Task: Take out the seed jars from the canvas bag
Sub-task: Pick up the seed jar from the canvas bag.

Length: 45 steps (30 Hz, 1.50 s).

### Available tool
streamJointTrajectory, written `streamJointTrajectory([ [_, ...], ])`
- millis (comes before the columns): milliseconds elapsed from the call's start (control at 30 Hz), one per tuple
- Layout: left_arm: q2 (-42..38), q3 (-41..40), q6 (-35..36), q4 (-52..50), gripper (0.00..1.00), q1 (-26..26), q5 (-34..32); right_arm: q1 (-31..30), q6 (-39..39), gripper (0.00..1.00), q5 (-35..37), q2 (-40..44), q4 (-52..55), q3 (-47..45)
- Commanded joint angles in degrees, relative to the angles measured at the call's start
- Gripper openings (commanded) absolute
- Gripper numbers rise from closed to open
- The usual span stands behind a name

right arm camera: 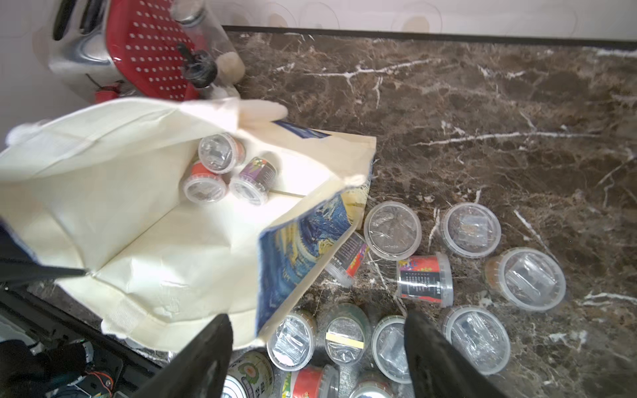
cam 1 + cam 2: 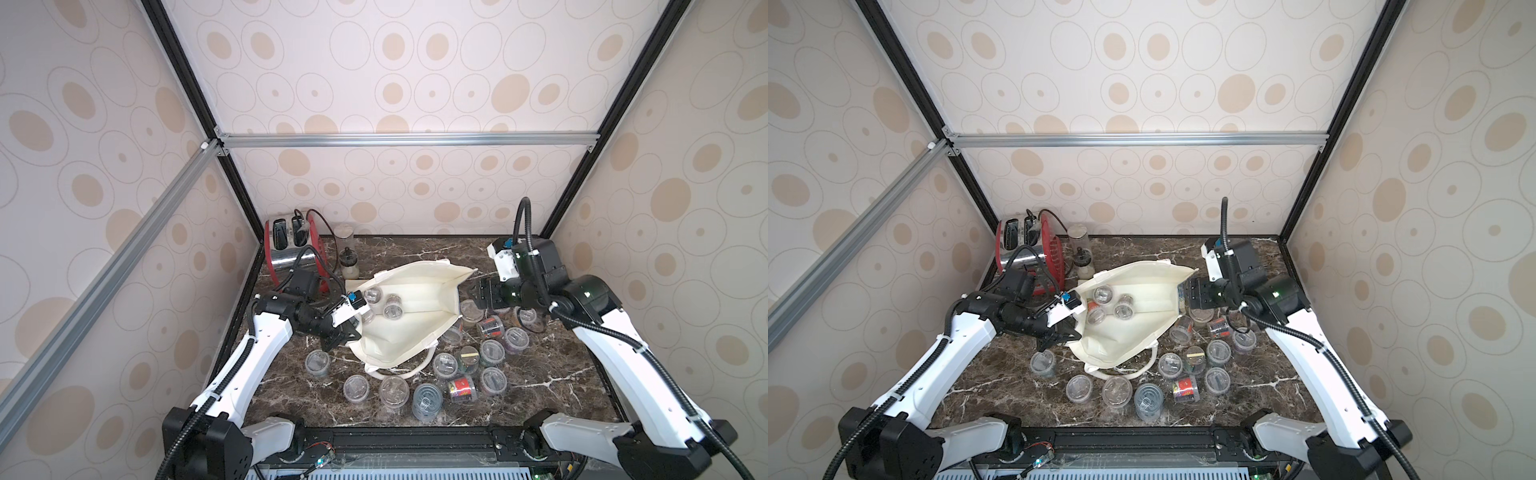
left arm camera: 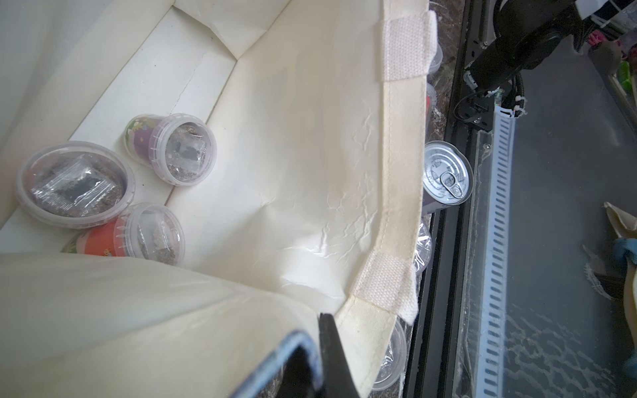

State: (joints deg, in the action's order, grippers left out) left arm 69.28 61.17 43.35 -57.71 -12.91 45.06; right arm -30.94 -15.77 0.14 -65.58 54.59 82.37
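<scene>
Left gripper (image 2: pixel 338 338): jaws pressed together on the near rim of the canvas bag (image 2: pixel 419 286), holding the mouth open. Right gripper (image 1: pixel 317 320): jaws partly apart, nothing between them, hovering beside the bag's printed side, over jars already on the table (image 2: pixel 561 374).

Seed jars: three are inside the bag, bunched and touching in the corner toward the left arm. They are a purple-labelled jar (image 3: pixel 172 151), a wider clear jar (image 3: pixel 74 186) and a red-labelled jar (image 3: pixel 138 231), all tipped with lids toward the mouth. The others stand or lie on the table around the bag.

Handling, my judgement:
- Jars are light, thin stiff plastic with smooth walls, so they are likely to roll or squirt from a pinch.
- Take them across the body, just under the lid rim, not by the lid.
- The bag is limp and its wall would probably sag if released.

Hard to see:
- A fabric fold covers part of the red-labelled jar; I cannot tell whether anything lies beneath.
- Some table jars are tucked under the bag's edge.
- Labels are unreadable.
</scene>
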Motion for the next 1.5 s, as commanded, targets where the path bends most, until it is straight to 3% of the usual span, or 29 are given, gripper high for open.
streamJointTrajectory([
  [0,0.0,-0.9,1.1,-1.5,0.0,0.2,2.7,-7.3,0.4,0.81,3.9,0.6,-4.7,-3.0],
  [200,1.3,1.0,0.2,-2.1,0.0,0.2,2.6,-23.0,2.7,0.82,12.9,-2.7,-11.8,-6.0],
  [400,0.8,1.2,-0.5,-1.2,0.0,0.1,3.2,-29.4,4.5,0.82,15.3,-16.2,-20.8,-4.4],
  [633,-0.1,2.0,-2.4,0.6,0.0,0.3,2.9,-29.4,-1.8,0.87,18.1,-31.1,-29.9,-2.2],
  [833,-0.4,3.9,-2.1,-0.5,0.0,0.3,4.8,-24.8,-6.6,0.91,18.3,-39.3,-32.4,-1.3],
  [1133,-0.6,4.8,0.7,-3.0,0.0,0.3,9.6,-20.6,-5.0,0.96,17.5,-46.2,-34.7,0.4],
  [1233,-0.2,5.7,0.7,-3.8,0.0,0.3,9.4,-19.5,-4.6,0.97,13.1,-48.6,-35.6,2.2],
  [1467,0.2,4.3,1.1,-3.6,0.0,0.4,8.4,-18.0,-5.6,0.97,13.5,-53.6,-34.3,4.6],
])
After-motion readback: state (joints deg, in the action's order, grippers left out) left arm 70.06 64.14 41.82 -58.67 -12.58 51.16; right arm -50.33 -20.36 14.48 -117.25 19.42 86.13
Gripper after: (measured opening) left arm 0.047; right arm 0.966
